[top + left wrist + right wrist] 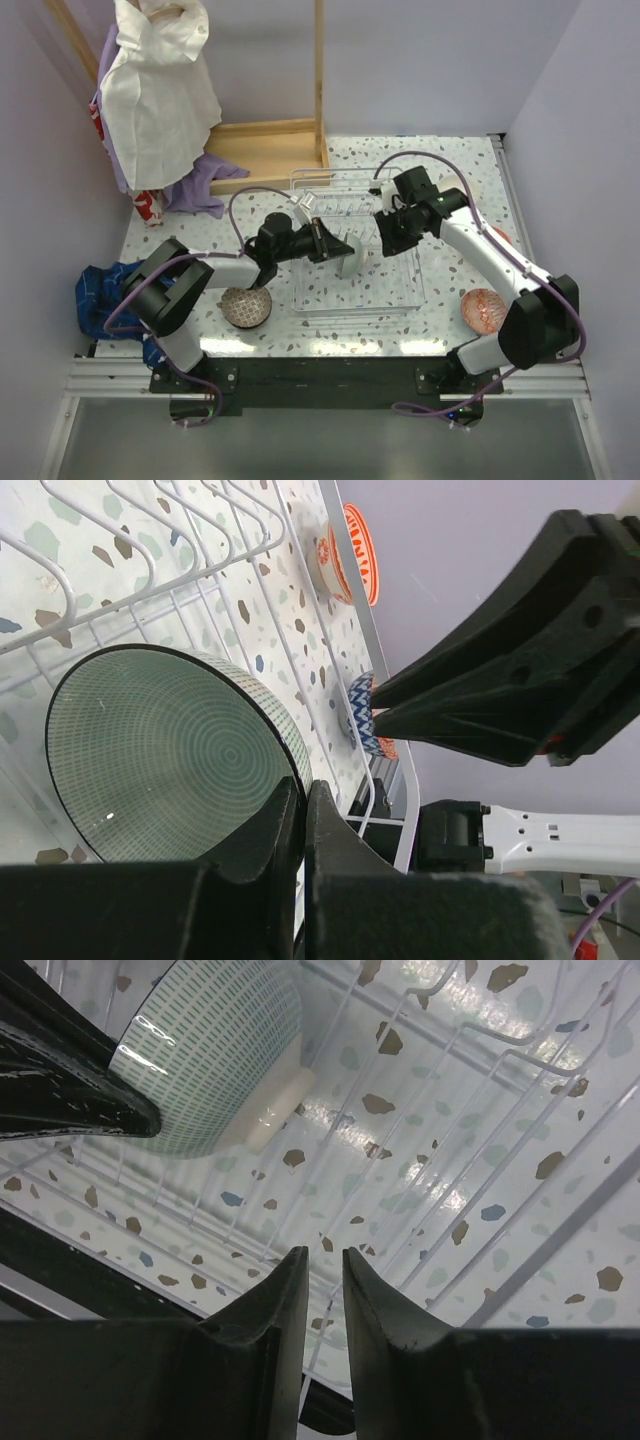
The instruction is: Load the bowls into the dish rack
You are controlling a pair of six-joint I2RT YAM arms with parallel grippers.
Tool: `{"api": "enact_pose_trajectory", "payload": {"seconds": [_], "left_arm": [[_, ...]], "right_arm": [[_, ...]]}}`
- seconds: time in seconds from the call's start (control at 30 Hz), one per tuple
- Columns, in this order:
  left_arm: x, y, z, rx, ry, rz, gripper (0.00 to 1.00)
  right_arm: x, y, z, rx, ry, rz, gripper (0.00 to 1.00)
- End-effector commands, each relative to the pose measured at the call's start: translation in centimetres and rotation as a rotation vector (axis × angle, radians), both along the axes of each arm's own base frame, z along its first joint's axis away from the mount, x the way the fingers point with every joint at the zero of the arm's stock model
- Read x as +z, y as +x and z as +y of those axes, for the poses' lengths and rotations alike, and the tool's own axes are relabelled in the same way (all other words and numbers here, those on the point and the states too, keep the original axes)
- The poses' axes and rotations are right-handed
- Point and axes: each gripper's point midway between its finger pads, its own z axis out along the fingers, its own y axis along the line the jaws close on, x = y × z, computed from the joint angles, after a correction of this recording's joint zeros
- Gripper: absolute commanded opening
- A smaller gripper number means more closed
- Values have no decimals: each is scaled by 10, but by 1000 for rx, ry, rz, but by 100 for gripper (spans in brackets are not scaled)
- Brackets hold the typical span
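Bowl (170,750) in left pincer (300,805)

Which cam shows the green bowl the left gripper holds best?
Left wrist: the green bowl shows its whole patterned inside, rim pinched by the left gripper. Right wrist shows only its outside; top external, a small edge-on sliver.

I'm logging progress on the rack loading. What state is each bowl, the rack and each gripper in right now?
green-patterned bowl: on edge inside the rack, rim pinched by the left gripper.
left gripper: shut on that bowl.
right gripper: empty, jaws narrowly apart above the rack.
dish rack: holds only that one bowl.
brown bowl: on the table, unloaded.
red bowl: on the table, unloaded.
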Motion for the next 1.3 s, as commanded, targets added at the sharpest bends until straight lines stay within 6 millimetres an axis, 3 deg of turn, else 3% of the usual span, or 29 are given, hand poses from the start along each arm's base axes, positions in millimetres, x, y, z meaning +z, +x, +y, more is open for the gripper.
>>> {"api": "enact_pose_trajectory", "payload": {"seconds": [0.0,0.1,0.2,0.47,0.63,0.8,1.03,1.2,1.23,1.27], "left_arm": [[3,-1,5,-20,30,-41,11],[4,-5,8,-46,43,-65,26],[5,-9,13,-64,63,-87,33],[33,-10,18,-90,104,-225,50],[54,-9,29,-121,170,-306,55],[58,-1,69,-85,264,-274,56],[94,-7,124,-46,483,-510,58],[79,-30,158,-137,689,-596,59],[79,-37,163,-199,722,-684,59],[69,-49,169,-255,753,-673,59]], "right_arm": [[-8,15,20,87,28,-21,23],[-12,22,31,107,46,-31,22],[-17,24,46,139,54,-32,22],[-24,22,71,188,75,-26,22],[-23,19,84,201,105,-21,22],[-18,10,98,237,121,-31,22],[-9,1,116,271,140,-18,22],[15,1,103,306,96,-79,22],[21,0,100,311,93,-92,22],[36,-3,96,323,99,-135,22]]}}
